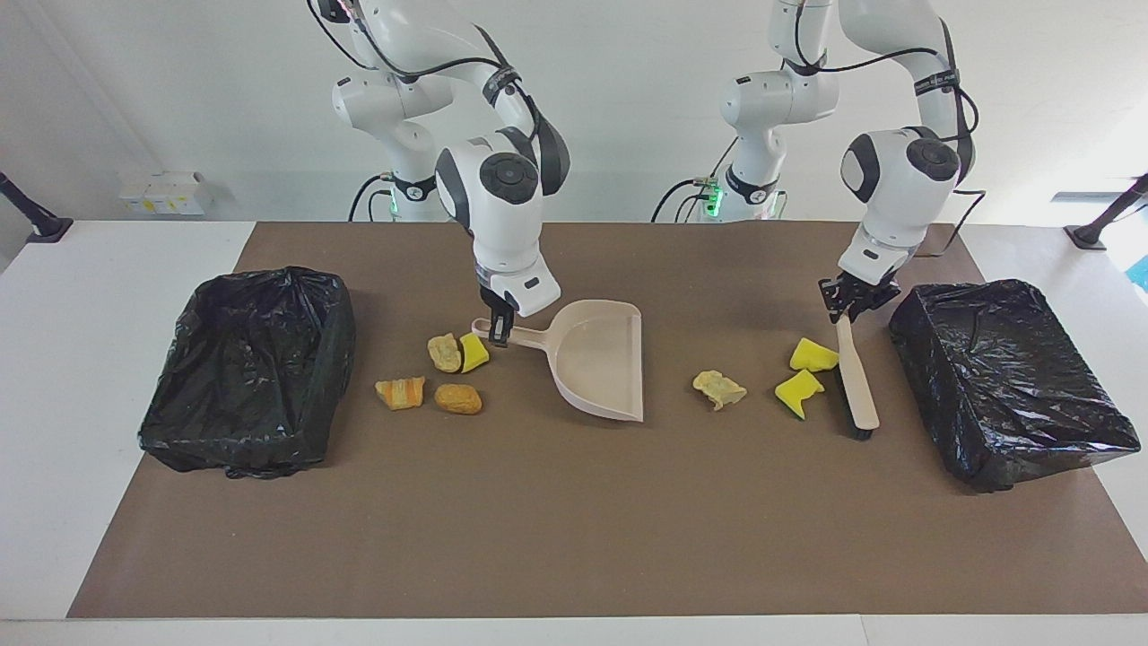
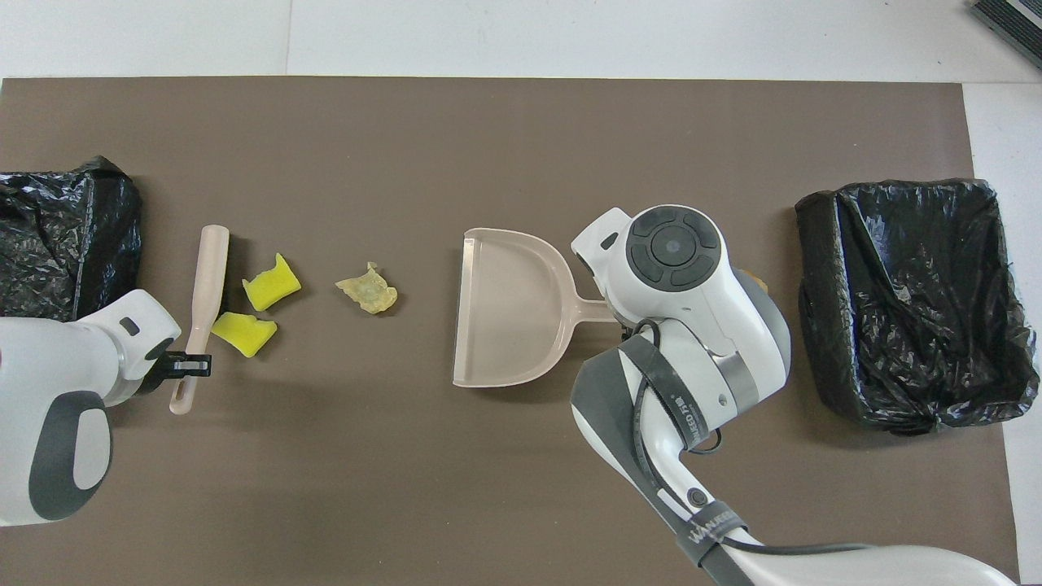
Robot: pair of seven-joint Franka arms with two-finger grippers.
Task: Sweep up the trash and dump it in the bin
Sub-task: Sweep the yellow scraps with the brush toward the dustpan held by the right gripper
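Observation:
My right gripper [image 1: 499,330] is shut on the handle of the beige dustpan [image 1: 601,359], whose open mouth faces the left arm's end of the table. My left gripper [image 1: 847,309] is shut on the handle of the beige brush [image 1: 858,381], bristles down on the mat. The brush stands between two yellow sponge chunks [image 1: 813,354] [image 1: 798,392] and a bin [image 1: 1009,381]. A pale lump [image 1: 717,388] lies between sponges and dustpan. Several more trash scraps [image 1: 443,352] [image 1: 400,392] [image 1: 458,398] lie by the dustpan's handle. In the overhead view the brush [image 2: 207,277] touches the nearer sponge [image 2: 242,334].
Two bins lined with black bags stand at the mat's ends, one at the right arm's end [image 1: 247,368] and one at the left arm's end [image 2: 65,236]. The brown mat [image 1: 574,538] covers the white table. The right arm's wrist [image 2: 672,252] hides the scraps under it from above.

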